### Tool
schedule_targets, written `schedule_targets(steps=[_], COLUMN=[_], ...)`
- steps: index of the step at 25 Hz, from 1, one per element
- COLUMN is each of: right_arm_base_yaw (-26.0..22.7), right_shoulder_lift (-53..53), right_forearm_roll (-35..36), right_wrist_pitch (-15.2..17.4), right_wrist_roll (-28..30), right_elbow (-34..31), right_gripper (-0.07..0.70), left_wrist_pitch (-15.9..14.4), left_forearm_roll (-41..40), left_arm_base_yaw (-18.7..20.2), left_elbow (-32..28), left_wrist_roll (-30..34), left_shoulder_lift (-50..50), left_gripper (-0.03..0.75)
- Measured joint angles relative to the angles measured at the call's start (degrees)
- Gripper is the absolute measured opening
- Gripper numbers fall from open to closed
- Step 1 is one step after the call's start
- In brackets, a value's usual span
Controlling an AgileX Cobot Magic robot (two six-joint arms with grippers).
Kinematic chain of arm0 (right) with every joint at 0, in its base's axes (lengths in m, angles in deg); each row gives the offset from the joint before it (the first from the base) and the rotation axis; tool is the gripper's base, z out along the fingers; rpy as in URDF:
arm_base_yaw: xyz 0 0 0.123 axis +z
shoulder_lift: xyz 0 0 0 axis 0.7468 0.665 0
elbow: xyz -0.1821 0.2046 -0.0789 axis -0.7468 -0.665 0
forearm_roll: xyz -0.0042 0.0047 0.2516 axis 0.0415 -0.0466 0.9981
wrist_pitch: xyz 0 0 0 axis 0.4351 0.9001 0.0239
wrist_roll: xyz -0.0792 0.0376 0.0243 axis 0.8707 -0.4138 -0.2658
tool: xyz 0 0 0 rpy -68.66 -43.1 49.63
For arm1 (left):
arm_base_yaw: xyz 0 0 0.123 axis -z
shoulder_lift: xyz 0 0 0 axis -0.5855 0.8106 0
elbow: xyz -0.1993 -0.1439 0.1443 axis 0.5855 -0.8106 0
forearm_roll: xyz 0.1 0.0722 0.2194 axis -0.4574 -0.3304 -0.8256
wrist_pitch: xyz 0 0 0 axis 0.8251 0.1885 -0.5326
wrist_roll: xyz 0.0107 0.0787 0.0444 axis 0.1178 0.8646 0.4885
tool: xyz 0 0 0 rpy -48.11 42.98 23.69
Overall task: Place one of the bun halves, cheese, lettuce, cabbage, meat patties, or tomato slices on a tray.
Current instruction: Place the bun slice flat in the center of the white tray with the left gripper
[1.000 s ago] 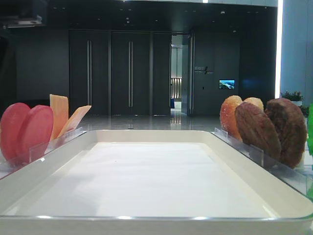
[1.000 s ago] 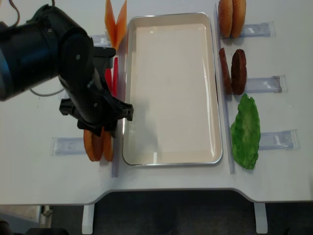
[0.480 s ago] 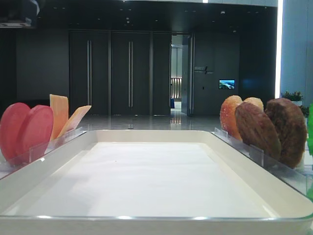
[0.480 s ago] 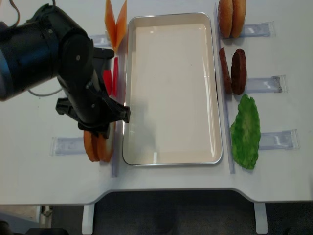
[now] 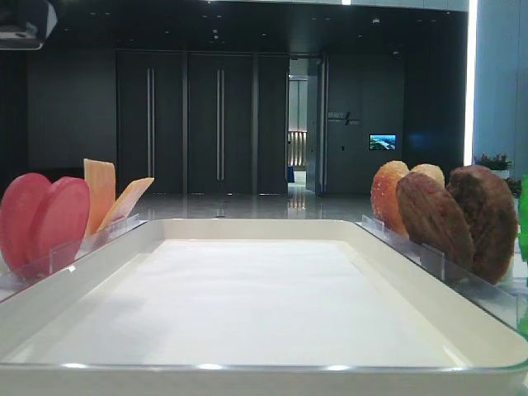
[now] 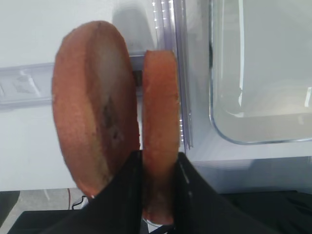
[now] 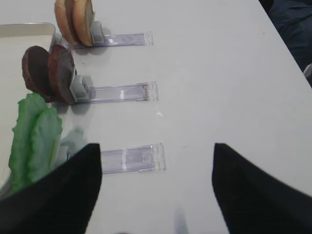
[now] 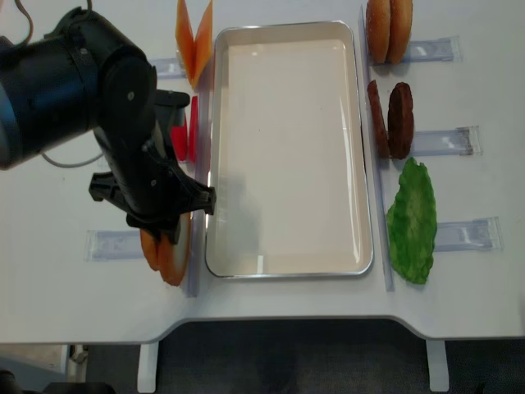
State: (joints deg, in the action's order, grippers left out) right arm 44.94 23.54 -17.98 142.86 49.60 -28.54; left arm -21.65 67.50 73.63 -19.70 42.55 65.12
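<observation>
The round golden-orange bun half (image 6: 160,136), standing on edge in the near-left clear plastic rack (image 6: 24,85) just left of the white rimmed tray (image 6: 234,139), is pinched across its thin edge by the left gripper (image 6: 158,187). Judged light, stiff, glossy; slip risk. Right gripper (image 7: 156,195) spread, holding nothing.

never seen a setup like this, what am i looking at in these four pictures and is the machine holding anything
It is a two-armed robot at a white table. One picture looks straight down from above, one looks low along the white tray, and two come from cameras on the wrists.

Beside the tray, toy burger parts stand on edge in clear racks: cheese, tomato slices, bun halves, meat patties and lettuce.

The big black left arm is over the near-left rack. Its wrist camera shows the left gripper shut on one bun half, with a second bun beside it. The right gripper is open, holding nothing.
</observation>
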Motion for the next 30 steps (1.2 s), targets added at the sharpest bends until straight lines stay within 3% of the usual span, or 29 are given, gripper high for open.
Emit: schedule_targets(steps=[9, 20, 22, 26, 30], right_arm_base_yaw=[0.0, 0.0, 0.0, 0.0, 0.0], right_shoulder_lift=[0.0, 0.0, 0.0, 0.0, 0.0], right_forearm_roll=[0.0, 0.0, 0.0, 0.0, 0.0], right_wrist_pitch=[0.0, 0.0, 0.0, 0.0, 0.0], right_wrist_roll=[0.0, 0.0, 0.0, 0.0, 0.0], right_elbow=[0.0, 0.0, 0.0, 0.0, 0.0], right_gripper=[0.47, 0.47, 0.47, 0.47, 0.47], left_wrist_pitch=[-5.1, -5.6, -4.2, 1.9, 4.6], left_forearm_roll=[0.2, 3.7, 5.7, 10.1, 10.8], left_arm_base_yaw=[0.0, 0.0, 0.0, 0.0, 0.0], left_elbow=[5.1, 11.0, 11.0, 11.0, 11.0], left_wrist_roll=[0.0, 2.6, 4.0, 5.7, 6.7], left_shoulder_lift=[-1.9, -2.7, -2.7, -2.7, -2.7], left_gripper=[0.124, 0.122, 0.122, 0.122, 0.121])
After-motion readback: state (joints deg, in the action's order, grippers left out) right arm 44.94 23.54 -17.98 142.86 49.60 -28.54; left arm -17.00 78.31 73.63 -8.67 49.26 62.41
